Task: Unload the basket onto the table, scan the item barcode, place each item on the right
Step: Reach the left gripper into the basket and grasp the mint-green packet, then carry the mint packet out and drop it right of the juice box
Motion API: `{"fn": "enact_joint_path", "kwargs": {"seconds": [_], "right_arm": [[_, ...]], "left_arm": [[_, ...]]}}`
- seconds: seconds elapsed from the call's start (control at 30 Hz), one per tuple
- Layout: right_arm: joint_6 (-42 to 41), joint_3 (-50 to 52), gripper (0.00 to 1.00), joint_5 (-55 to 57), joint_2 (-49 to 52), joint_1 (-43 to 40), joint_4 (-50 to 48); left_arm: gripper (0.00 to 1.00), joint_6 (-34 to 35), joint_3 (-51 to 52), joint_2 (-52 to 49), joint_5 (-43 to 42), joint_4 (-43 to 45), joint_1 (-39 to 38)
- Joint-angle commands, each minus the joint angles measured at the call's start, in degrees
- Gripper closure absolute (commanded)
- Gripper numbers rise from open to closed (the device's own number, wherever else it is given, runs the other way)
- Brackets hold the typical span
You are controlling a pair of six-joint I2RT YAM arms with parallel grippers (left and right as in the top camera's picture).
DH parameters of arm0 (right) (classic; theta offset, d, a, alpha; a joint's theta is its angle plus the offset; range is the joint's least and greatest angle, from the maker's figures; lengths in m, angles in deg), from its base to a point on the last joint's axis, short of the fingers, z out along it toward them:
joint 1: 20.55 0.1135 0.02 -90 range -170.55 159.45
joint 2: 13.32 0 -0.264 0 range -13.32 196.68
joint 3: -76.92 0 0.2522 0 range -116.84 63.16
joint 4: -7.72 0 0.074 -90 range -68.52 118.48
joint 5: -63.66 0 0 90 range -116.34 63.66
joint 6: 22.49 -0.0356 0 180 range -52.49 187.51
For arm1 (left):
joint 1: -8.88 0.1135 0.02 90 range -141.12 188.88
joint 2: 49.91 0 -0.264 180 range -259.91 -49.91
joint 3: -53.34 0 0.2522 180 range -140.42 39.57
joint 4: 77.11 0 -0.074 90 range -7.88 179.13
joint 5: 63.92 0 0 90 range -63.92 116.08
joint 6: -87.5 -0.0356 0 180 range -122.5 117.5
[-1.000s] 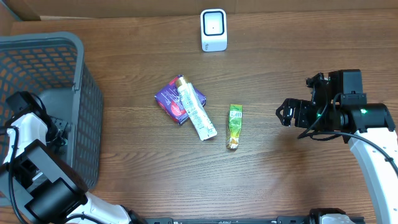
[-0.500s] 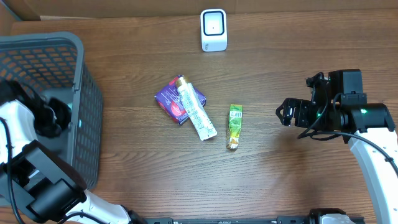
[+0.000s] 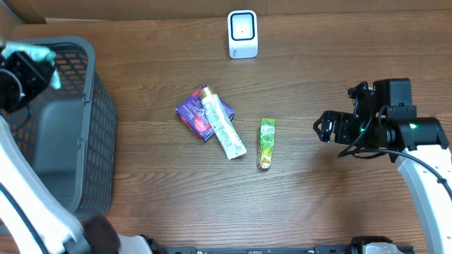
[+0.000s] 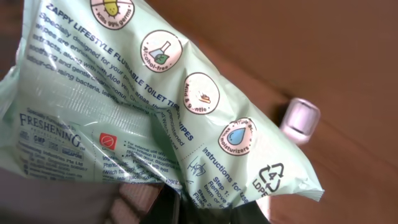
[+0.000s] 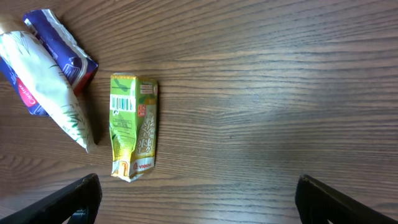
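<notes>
The left fingers (image 3: 27, 70) have lifted from the grey basket (image 3: 92, 106), clamped on a green pack of flushable wipes (image 4: 155, 106) now above its far rim, likely bound for the table top; the right fingers (image 5: 336, 202) hang spread wide, empty.

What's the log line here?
left end effector: shut on pale green plastic wipes pack | right end effector: open | pack: above grey mesh basket

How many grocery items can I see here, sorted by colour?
Green: 2, the wipes pack and the sachet.
Purple: 1, the packet.
White: 1, the tube.
Total: 4.
</notes>
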State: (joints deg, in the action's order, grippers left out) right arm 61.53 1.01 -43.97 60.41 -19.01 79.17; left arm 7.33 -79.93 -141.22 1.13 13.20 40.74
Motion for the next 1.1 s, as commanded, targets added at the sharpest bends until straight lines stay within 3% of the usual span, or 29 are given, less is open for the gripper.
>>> {"fn": "enact_joint_path", "kwargs": {"seconds": [0.0, 0.2, 0.3, 0.67, 0.93, 1.03, 1.07], "right_arm": [[0.0, -0.9, 0.0, 0.0, -0.1, 0.3, -0.8], [0.0, -0.9, 0.0, 0.0, -0.1, 0.3, -1.0], [-0.2, -0.9, 0.01, 0.0, -0.1, 0.3, -1.2], [-3.2, -4.3, 0.04, -0.1, -0.1, -3.6, 0.0], [-3.2, -10.3, 0.01, -0.1, -0.1, -9.3, 5.2], [-3.2, -10.4, 0.0, -0.1, -0.1, -10.4, 5.7], [-3.2, -10.4, 0.0, -0.1, -0.1, -10.6, 5.9]], "left_arm": [[0.96, -3.3, -2.1, 6.8, -0.1, -1.4, -9.1], [0.96, -1.6, -0.7, 7.4, 7.6, -8.2, -27.7], [0.96, 0.5, 5.0, 5.5, 7.8, -8.2, -36.7], [0.96, 7.8, 29.7, -5.4, 7.5, 11.7, -58.2], [0.95, 8.7, 31.9, -16.3, 7.4, 21.6, -71.3], [0.9, 8.7, 31.9, -18.3, 7.4, 24.0, -74.4], [0.82, 8.7, 31.9, -18.6, 7.6, 24.6, -75.1]]}}
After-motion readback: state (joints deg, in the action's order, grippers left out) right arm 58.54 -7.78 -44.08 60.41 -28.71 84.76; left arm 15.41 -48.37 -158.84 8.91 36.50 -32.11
